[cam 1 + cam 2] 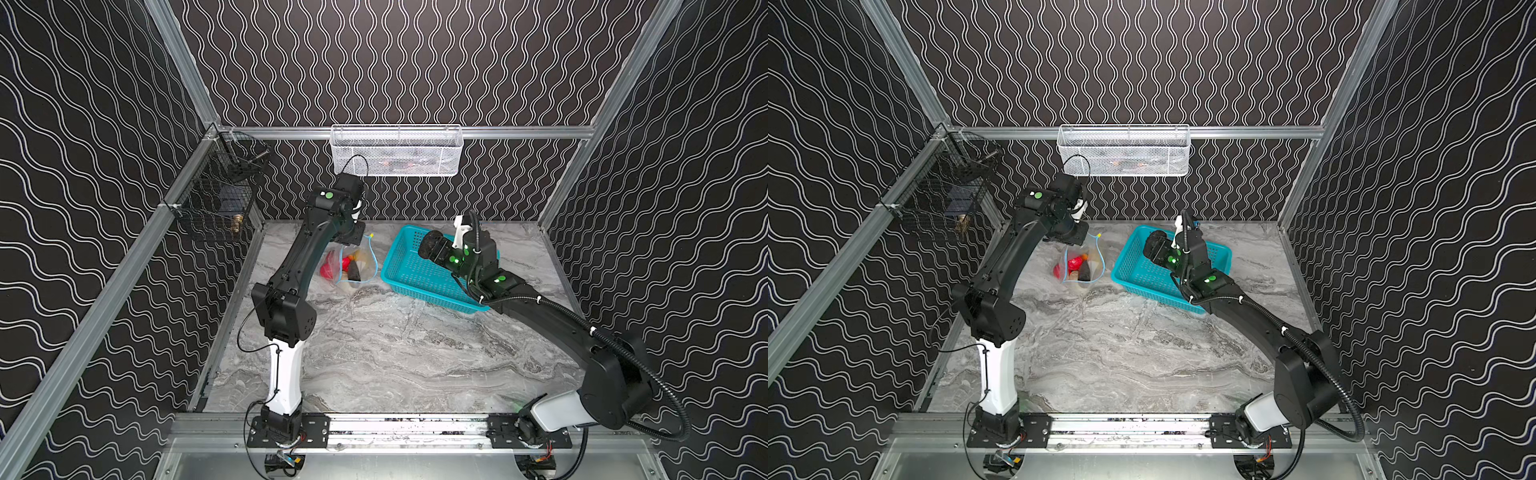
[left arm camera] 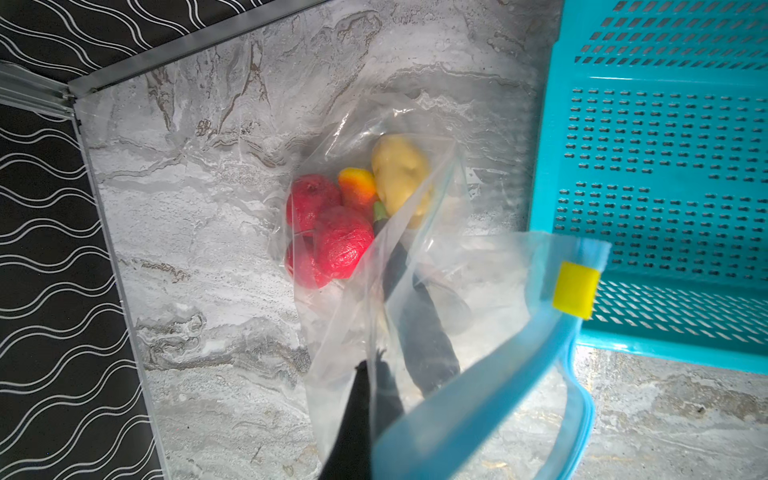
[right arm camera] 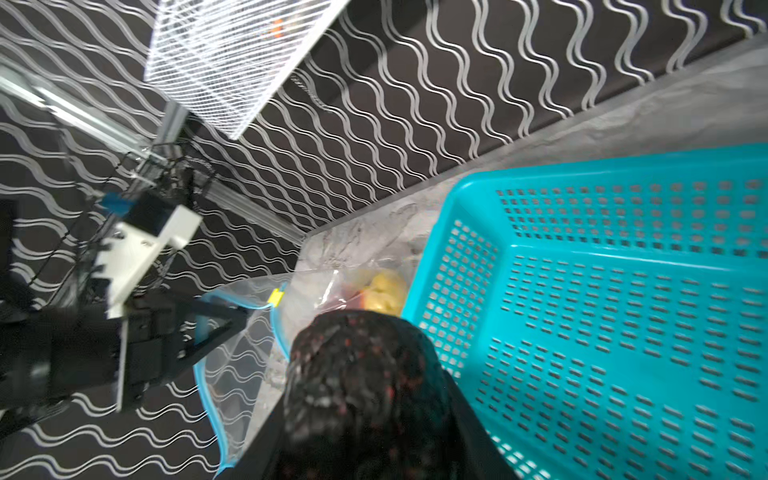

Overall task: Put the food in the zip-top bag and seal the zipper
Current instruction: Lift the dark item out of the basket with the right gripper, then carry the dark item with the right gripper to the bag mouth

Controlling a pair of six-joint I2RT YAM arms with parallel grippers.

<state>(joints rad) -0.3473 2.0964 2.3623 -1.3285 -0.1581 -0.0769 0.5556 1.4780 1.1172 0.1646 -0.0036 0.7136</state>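
The zip-top bag (image 1: 360,272) (image 2: 436,266) stands on the marble table with its mouth open. Inside lies food: red round ones (image 2: 340,245), a yellow-brown potato (image 2: 399,174), an orange-yellow piece (image 2: 357,187) and a dark elongated one (image 2: 419,328). The zipper (image 2: 478,399) is a light blue strip, and its yellow slider (image 2: 575,289) sits at one end. My left gripper (image 1: 355,235) (image 2: 370,415) is shut on the bag's wall near the mouth and holds it up. My right gripper (image 1: 430,245) (image 3: 365,415) is shut on a dark bumpy food piece (image 3: 361,365) over the basket's edge beside the bag.
A teal perforated basket (image 1: 415,274) (image 3: 623,311) stands right of the bag, and no food shows on its visible floor. A white mesh basket (image 1: 397,149) hangs on the back wall. On the left wall hangs a black wire basket (image 1: 216,199). Bare table lies in front.
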